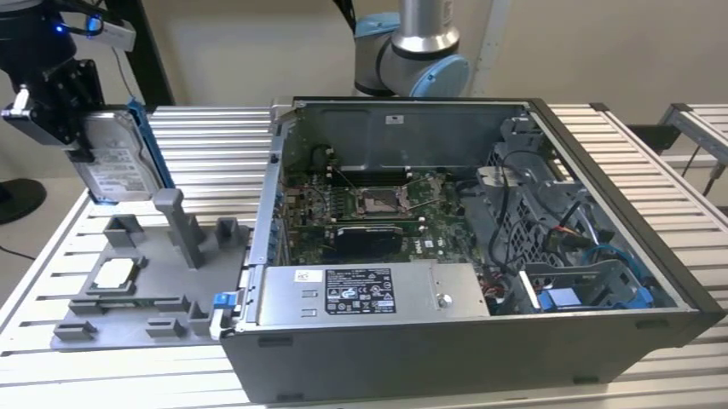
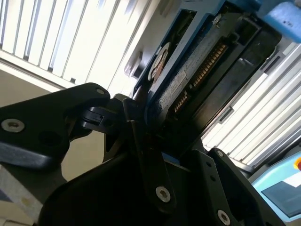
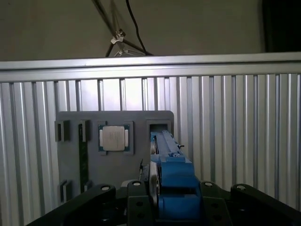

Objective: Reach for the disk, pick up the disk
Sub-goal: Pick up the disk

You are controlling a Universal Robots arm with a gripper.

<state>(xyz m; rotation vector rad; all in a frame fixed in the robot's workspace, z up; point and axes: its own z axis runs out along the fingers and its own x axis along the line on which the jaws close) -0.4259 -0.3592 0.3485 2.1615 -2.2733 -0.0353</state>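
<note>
Disk (image 1: 118, 160) stands upright, clamped btwn the fingers (image 2: 142, 143), hanging above grey fixture (image 1: 146, 285).

An open computer case (image 1: 455, 358) fills the centre and right of the exterior view, resting on a slatted metal surface (image 1: 216, 136), with a green motherboard (image 1: 341, 209) on its floor, a silver box with a black-and-white label (image 1: 358, 294) against its near wall and blue cables (image 1: 620, 256) at its right end. At the lower left of that view, just beside the case, lies a grey slotted fixture (image 1: 114, 311) with an upright post (image 1: 182, 226). A small square chip (image 1: 116, 274) sits in one recess of it, also seen in the first wrist view (image 3: 114, 138).
</note>
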